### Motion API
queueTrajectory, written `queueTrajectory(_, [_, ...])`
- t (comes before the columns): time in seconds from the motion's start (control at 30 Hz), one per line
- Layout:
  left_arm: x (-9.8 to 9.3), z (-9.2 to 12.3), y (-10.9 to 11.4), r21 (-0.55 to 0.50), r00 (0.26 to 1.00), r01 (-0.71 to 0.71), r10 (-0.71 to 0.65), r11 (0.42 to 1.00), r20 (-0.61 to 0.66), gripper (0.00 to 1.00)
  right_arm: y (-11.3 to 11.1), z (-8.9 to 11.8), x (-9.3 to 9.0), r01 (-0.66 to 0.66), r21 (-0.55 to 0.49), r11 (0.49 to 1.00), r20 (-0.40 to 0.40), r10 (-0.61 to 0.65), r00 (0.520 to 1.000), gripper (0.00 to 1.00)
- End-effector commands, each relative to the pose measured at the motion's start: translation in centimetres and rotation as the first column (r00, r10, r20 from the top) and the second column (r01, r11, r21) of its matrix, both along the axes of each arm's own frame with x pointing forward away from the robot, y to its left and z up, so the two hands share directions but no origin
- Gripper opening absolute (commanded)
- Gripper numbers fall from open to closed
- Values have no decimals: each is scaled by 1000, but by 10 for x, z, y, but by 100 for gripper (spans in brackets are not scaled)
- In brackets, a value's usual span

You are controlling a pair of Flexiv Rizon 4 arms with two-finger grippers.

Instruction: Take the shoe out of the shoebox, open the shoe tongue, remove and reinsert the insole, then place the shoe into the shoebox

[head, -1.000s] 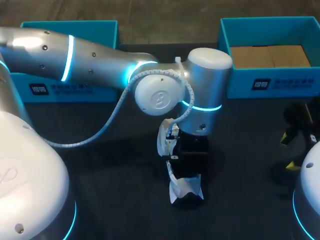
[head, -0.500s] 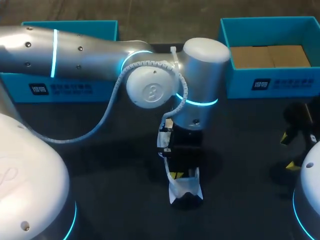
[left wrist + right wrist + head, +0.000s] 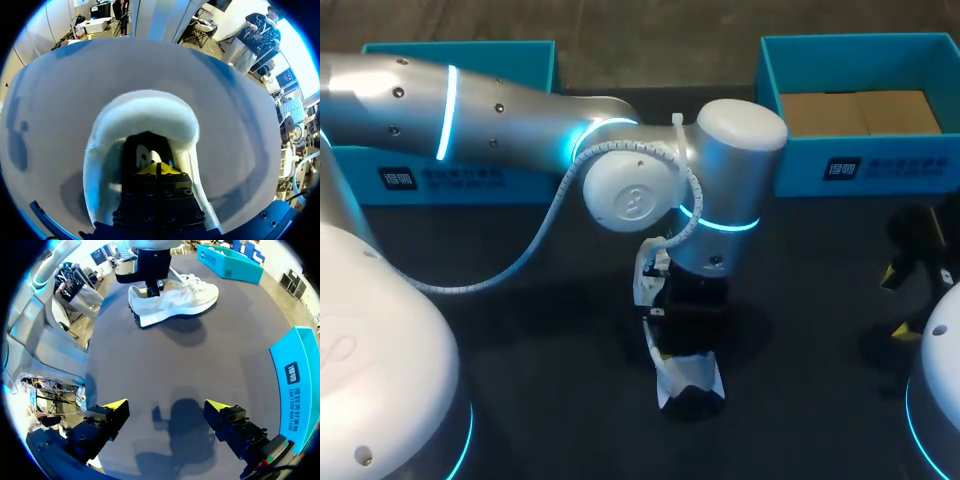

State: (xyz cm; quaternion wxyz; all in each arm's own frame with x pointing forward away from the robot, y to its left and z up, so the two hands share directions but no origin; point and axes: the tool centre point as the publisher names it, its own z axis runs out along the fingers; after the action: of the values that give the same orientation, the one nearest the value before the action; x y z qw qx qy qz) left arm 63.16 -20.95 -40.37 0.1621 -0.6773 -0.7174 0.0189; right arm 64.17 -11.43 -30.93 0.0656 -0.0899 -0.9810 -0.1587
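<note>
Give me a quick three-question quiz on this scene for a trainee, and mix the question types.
1. What does the right hand hold?
2. True or false: the white sneaker lies inside the teal shoebox.
3. Which hand reaches into the sneaker's opening? A) left hand B) right hand C) neither

Key:
1. Nothing; it is open above the table.
2. False; the sneaker stands on the table, outside the shoebox.
3. A.
</note>
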Motion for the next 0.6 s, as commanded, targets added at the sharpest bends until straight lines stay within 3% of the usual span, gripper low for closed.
queueTrajectory(0.03, [0,-16,8,-47,1000,-16,17,999,23,0,0,0,-1,1,-2,1000,2,-1,1000,100])
queueTrajectory(0.27, [5,-8,4,-110,994,-55,66,992,92,0,0,0,-1,1,-2,1000,2,-1,1000,100])
queueTrajectory(0.6, [-1,34,-15,-195,989,-39,65,980,130,0,0,0,-1,1,-2,1000,2,-1,1000,100])
